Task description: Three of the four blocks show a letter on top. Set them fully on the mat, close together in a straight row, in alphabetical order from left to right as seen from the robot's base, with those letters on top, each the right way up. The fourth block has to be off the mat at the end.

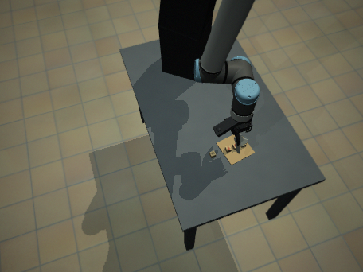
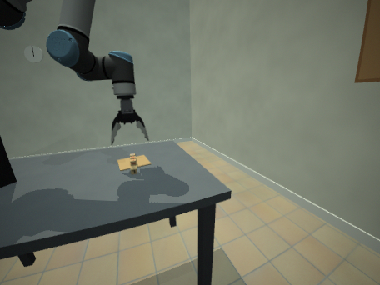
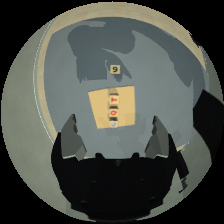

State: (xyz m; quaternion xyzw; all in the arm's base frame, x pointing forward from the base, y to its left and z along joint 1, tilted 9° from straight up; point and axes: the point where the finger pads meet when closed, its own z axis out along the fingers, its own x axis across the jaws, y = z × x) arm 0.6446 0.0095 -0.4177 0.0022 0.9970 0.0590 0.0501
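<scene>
The tan mat [image 1: 233, 161] [image 2: 144, 159] [image 3: 126, 94] bears three blocks in a straight row with small gaps. The block with a red T [image 1: 228, 149] [image 3: 114, 100] is at one end, the block with a red Q [image 3: 113, 113] is in the middle, and a block with a blue letter [image 3: 114, 124] is at the other end, near the mat's edge. The blue letter is too small to read. The fourth block [image 1: 212, 153] [image 3: 115, 69], showing a 9, lies off the mat beyond the T. My gripper [image 2: 130, 142] [image 3: 115, 118] is open and empty, above the mat and clear of the blocks.
The dark grey table [image 1: 255, 187] [image 2: 83, 175] carries the mat. The robot's black pedestal [image 1: 181, 44] stands at the table's far end in the top view. Arm shadows fall across the table beside the 9 block.
</scene>
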